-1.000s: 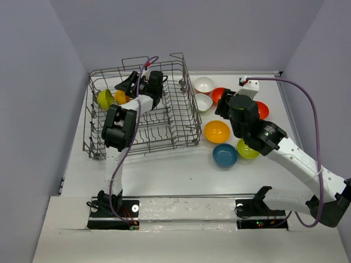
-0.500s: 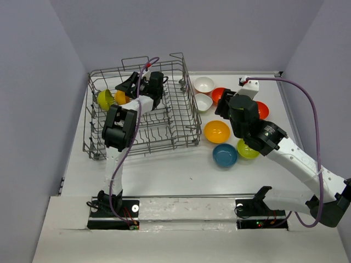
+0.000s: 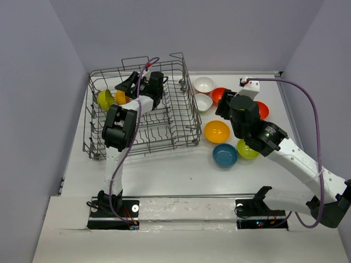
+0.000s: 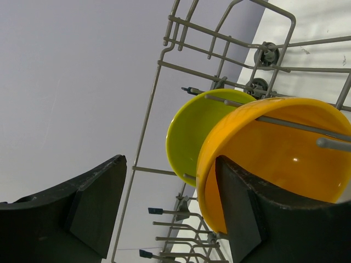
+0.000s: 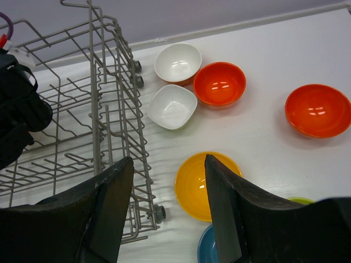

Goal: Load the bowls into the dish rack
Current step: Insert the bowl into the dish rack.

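1. The dish rack (image 3: 143,118) is a grey wire basket with tall sides and inner tines. It stands on the left half of the white bench (image 3: 164,170).
2. The racked lime green bowl (image 4: 189,129) and racked orange-yellow bowl (image 4: 285,159) are glossy and stand on edge among the tines at the rack's far left end, the lime one close behind the other.
3. The left fingers (image 4: 93,213) are spread open inside the rack, gripping nothing. The racked orange-yellow bowl's rim lies just beside one finger, well apart from the other.
4. Upright on the bench right of the rack are the white bowls (image 5: 177,61) (image 5: 172,106), the red-orange bowls (image 5: 220,83) (image 5: 317,109), the loose orange-yellow bowl (image 5: 200,183), the teal bowl (image 3: 225,155) and the loose lime green bowl (image 3: 249,150).
5. The right fingers (image 5: 109,213) are spread open and empty, hovering above the bench. The loose orange-yellow bowl shows below, in the gap between them.
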Motion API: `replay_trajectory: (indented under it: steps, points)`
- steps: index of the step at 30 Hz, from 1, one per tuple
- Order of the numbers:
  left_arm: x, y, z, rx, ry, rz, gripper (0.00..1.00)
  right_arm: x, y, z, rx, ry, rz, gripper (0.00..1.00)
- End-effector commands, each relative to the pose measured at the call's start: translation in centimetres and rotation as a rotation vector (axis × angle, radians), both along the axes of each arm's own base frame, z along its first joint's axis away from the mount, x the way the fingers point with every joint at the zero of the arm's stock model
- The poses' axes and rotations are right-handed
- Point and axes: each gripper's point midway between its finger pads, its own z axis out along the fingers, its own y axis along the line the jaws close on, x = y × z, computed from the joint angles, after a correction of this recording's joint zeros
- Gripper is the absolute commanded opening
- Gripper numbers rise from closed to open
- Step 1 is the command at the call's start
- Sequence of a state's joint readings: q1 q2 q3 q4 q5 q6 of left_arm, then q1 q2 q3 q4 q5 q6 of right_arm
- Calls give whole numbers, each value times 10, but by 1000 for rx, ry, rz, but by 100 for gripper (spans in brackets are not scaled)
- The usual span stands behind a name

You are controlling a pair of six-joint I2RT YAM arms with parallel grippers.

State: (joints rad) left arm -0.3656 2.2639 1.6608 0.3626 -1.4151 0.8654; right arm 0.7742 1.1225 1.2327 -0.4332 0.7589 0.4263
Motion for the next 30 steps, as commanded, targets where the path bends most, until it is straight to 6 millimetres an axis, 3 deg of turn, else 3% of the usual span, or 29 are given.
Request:
replay_trajectory:
  steps: [1, 30]
  points:
    - [-8, 0, 1, 15, 4, 23, 79, -1, 0, 18, 59, -58, -2, 60]
    - [-3, -3, 1, 1, -2, -4, 88, 1, 3, 19, 54, -55, 5, 61]
